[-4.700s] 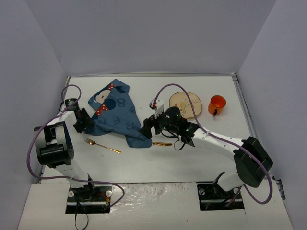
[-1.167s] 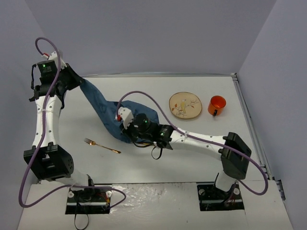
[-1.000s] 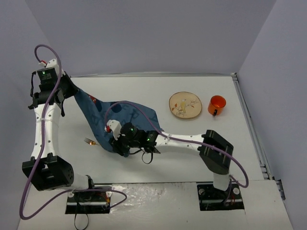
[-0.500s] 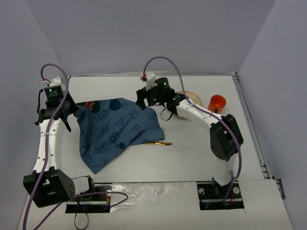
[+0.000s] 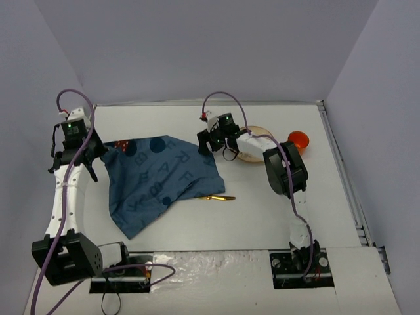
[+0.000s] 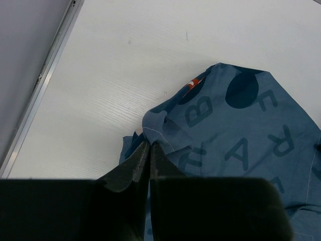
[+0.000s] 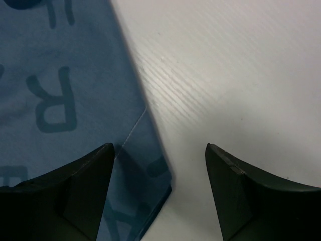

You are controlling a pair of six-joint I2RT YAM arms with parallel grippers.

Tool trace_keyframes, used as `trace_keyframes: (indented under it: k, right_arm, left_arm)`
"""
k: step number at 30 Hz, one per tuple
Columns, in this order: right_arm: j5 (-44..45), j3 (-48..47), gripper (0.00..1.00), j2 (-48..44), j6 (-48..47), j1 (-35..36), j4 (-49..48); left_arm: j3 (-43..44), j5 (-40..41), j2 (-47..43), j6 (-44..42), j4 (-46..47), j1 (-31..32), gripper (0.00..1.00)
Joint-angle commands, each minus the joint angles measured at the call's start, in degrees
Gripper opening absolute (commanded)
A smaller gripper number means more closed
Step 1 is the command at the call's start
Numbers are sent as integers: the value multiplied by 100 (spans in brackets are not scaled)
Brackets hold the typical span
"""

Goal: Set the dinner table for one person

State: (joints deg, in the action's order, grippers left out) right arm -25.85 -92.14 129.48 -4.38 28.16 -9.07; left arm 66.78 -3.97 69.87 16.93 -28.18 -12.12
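The dinner table (image 5: 262, 210) is a white top with a metal rim. A dark blue lettered placemat (image 5: 161, 180) lies spread on its left half. My left gripper (image 5: 98, 152) is shut on the mat's far left corner; in the left wrist view the jaws (image 6: 149, 144) pinch a bunched fold of the placemat (image 6: 241, 130). My right gripper (image 5: 205, 144) hangs open over the far right corner. In the right wrist view its fingertips (image 7: 158, 148) straddle a folded-under placemat corner (image 7: 143, 181) without touching it.
A gold spoon (image 5: 215, 197) lies just off the mat's right edge. A wooden plate (image 5: 251, 156) is partly covered by the right arm, and an orange cup (image 5: 299, 139) stands to its right. The metal rim (image 6: 45, 85) runs along the table's left side.
The placemat, bunched and hanging a second ago, now lies spread out. My right gripper has carried its corner to the far right and opened off it. The left gripper has risen, still gripping.
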Motion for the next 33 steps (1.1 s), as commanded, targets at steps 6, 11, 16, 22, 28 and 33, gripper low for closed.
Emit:
trace_keyframes:
  k: [6, 11, 16, 22, 28, 33]
  right_arm:
    - [-688, -490, 65, 242, -142, 152, -204]
    - [-795, -612, 57, 490, -154, 237, -139]
    - [-579, -791, 23, 542, -196, 315, -94]
    - [913, -1083, 2, -143, -706, 532, 163]
    - [3235, -510, 0, -1126, -1793, 1505, 177]
    - [3541, 365, 1, -1471, -1624, 2450, 154]
  left_arm:
    - [80, -60, -87, 3, 319, -121, 0]
    - [69, -95, -96, 3, 319, -142, 0]
    - [54, -123, -70, 21, 324, -179, 0]
    - [63, -218, -39, 56, 336, -251, 0]
    - [63, -268, -61, 108, 349, -348, 0]
    - [66, -242, -64, 117, 320, -388, 0]
